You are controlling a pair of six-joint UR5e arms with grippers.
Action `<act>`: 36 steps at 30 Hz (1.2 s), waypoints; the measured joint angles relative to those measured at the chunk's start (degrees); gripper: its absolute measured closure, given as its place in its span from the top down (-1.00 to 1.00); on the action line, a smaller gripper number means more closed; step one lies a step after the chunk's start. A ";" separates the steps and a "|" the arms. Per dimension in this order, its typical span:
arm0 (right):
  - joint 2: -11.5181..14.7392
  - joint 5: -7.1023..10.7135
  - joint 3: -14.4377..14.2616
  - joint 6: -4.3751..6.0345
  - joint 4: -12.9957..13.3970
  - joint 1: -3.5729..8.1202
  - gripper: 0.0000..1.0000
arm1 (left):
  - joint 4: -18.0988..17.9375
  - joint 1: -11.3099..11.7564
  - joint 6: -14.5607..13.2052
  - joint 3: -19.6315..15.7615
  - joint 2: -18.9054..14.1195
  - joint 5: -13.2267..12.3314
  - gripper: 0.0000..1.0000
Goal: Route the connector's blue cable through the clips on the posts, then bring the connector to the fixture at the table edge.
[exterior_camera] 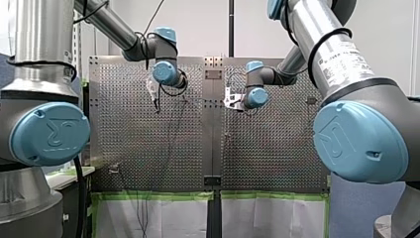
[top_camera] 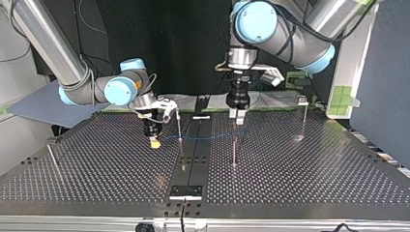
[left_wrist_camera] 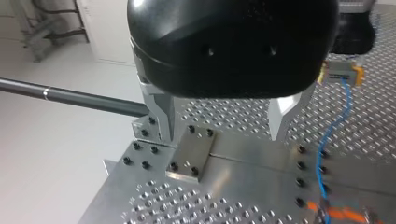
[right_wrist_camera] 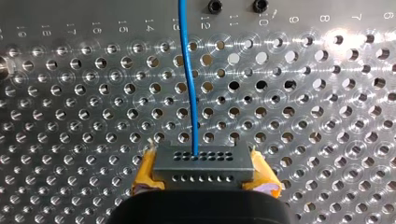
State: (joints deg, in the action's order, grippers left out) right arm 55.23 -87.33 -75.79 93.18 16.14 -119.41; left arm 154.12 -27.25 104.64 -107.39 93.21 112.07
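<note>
Now my right gripper (right_wrist_camera: 205,173), pointing down, clamps the connector (right_wrist_camera: 203,161); my left gripper (left_wrist_camera: 223,126) hangs spread.

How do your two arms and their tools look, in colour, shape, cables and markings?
My left arm and my right arm are silver-grey tubes with light blue round joint caps bearing an embossed logo; black cables run along them. My right arm carries a printed label. My left tool has a rounded black housing and two metal fingers. My right tool has yellow pads.
</note>
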 joint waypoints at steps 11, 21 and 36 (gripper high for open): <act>-0.02 -0.10 0.02 -0.24 0.11 0.17 -1.00 | -2.95 -5.49 0.10 5.49 5.49 5.49 0.96; 0.01 0.03 0.04 -0.11 0.65 0.32 -1.00 | -1.65 -10.56 -4.66 10.49 10.55 10.55 0.96; -0.01 0.15 0.04 -0.25 0.89 0.27 -1.00 | -1.95 -16.58 -12.11 12.19 18.09 18.08 0.96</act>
State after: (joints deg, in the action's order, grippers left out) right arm 55.23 -87.19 -75.76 92.93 17.03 -119.14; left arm 152.17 -43.82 92.53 -95.20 111.29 130.15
